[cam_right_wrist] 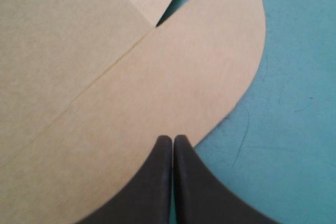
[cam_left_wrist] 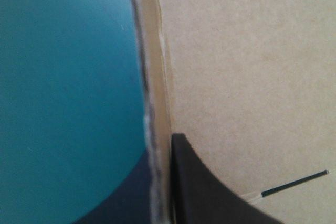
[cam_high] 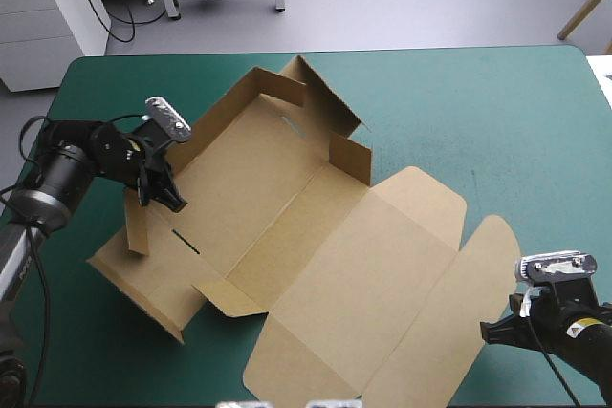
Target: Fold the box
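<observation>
Left gripper (cam_high: 164, 193), my pair of broad black fin-shaped fingers on that side, is clamped on the cut sheet of brown cardboard that makes the box (cam_high: 316, 236). In its wrist view the thin edge of a raised board panel runs straight down between my two fingers. One black finger (cam_left_wrist: 210, 192) presses the brown inner face, and the other is only a dark shape on the side of the teal-green table cover (cam_high: 478, 112). A narrow dark slot (cam_left_wrist: 294, 183) is cut in the board just beside that inner finger.

From above, I hold the box at its left side, where the long wall stands lifted off the cover. A small narrow flap (cam_high: 139, 226) stands upright just beside my left gripper, toward the near edge. At the box's far corner the walls (cam_high: 306, 93) are raised and meet at an angle. The rest of the sheet lies open in the middle of the table, with the wide lid panel (cam_high: 382, 274) flat and stretching toward the near right.

The right gripper (cam_high: 490, 330) has its fingers pressed together into one pointed arch with nothing between them. Its tip sits at the curved rim of the lid's rounded brown end flap (cam_right_wrist: 199, 77), over the line where board meets cover. I cannot tell whether it touches the board.
</observation>
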